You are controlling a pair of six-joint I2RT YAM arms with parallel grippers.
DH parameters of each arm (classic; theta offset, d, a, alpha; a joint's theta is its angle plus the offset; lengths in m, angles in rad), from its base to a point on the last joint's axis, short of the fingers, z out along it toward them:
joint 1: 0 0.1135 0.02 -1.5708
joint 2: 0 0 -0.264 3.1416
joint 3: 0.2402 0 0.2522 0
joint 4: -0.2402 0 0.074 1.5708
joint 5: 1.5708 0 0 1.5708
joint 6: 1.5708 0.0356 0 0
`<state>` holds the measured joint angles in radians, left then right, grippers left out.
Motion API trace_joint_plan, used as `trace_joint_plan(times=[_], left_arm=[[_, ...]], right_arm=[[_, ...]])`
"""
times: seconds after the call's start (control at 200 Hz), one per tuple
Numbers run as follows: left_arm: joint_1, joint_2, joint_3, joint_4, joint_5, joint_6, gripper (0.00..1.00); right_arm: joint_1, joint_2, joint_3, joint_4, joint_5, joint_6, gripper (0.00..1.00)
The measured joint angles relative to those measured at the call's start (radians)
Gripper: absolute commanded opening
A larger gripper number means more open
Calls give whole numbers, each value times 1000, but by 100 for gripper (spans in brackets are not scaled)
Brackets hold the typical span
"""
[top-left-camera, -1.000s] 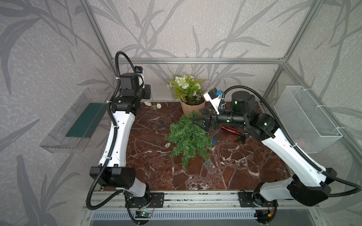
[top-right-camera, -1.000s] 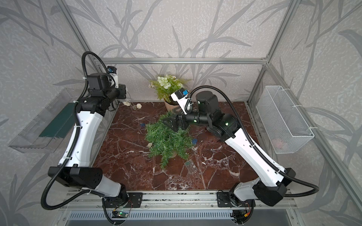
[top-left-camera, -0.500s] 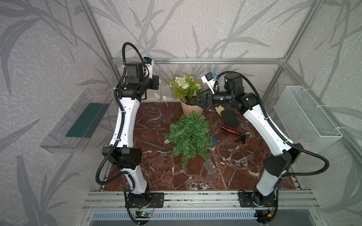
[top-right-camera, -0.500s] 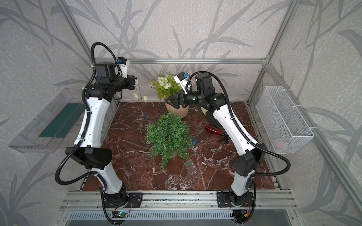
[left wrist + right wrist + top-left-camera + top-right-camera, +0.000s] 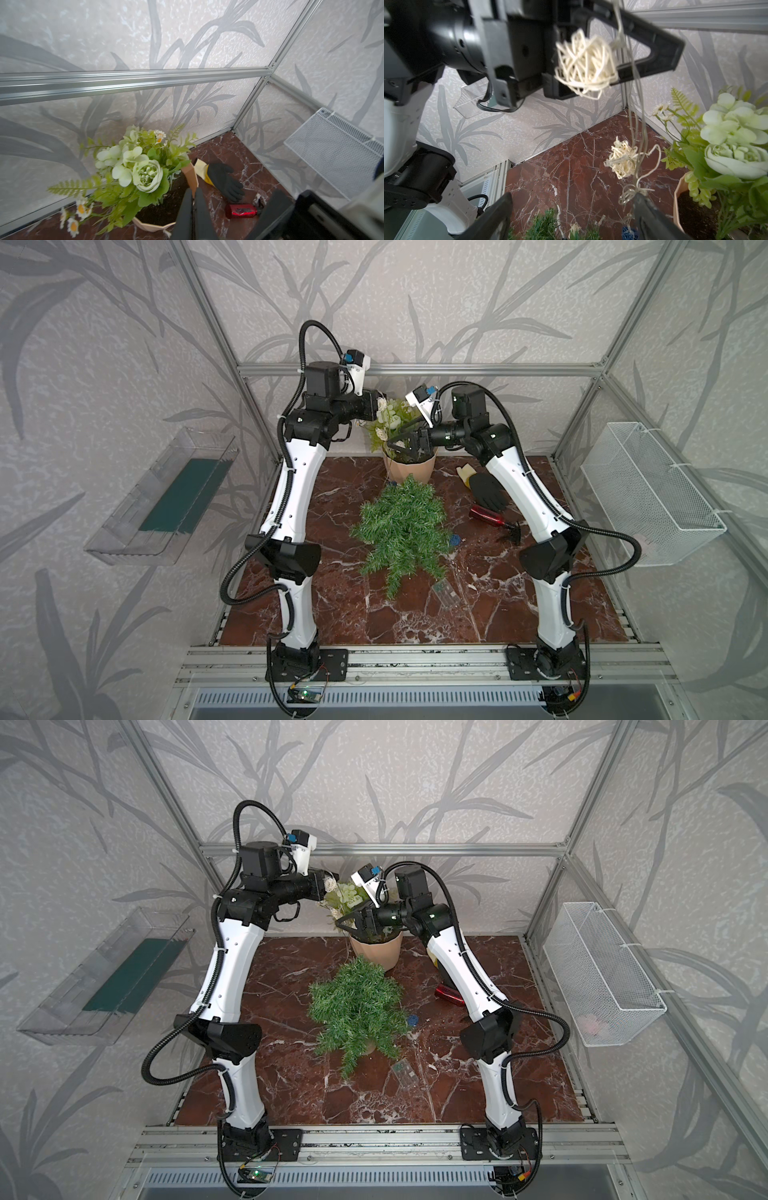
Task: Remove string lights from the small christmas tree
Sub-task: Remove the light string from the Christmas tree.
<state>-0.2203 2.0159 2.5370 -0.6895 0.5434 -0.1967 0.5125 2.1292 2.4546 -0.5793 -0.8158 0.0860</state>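
The small christmas tree stands mid-table, dark green and bushy. High above the flowerpot, my left gripper is shut on the thin wire of the string lights. A cream wicker ball hangs at its fingers. A second cream ball dangles lower on the wire. My right gripper stands open below it, with a wire loop caught on one fingertip. A blue ball and the clear battery box lie beside the tree.
A flowering plant in a beige pot stands behind the tree, right under both grippers. A black glove and a red-handled tool lie at the right. A white wire basket hangs on the right wall, a clear bin on the left.
My left gripper rose from the back left corner and swung right over the flowers, lifting the cream balls off the table. My right gripper lifted from the tree top toward the pot.
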Motion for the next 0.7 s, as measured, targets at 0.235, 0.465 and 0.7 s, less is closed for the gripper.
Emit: trace_joint_plan(times=[0.235,0.465,0.7], left_arm=[[-36,4,-21,178,85,-187,0],[-56,4,-61,302,146,-323,0],[-55,4,-70,319,160,-347,0]], right_arm=[[0,21,-31,62,72,11,86],[-1,21,-122,201,150,45,54],[-17,5,-294,441,179,142,6]])
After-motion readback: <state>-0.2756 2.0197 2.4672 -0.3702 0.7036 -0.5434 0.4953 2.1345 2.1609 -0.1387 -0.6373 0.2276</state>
